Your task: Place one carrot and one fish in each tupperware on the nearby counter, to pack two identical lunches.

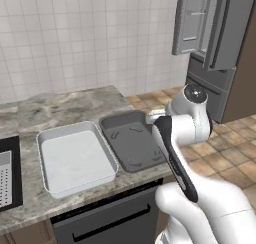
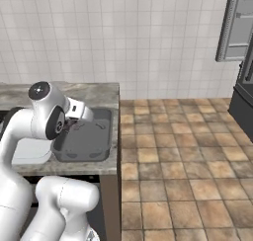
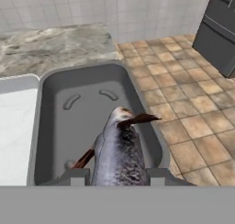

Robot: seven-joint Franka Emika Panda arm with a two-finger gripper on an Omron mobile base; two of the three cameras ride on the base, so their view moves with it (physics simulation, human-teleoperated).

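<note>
**Blackish fish held over the dark tray**

Clamped between my gripper fingers, a blackish fish hangs above the dark grey tupperware on the marble counter. Just beside it sits the pale tupperware.

No readable text, label, brand, number or sign appeared on anything in these views.
</note>
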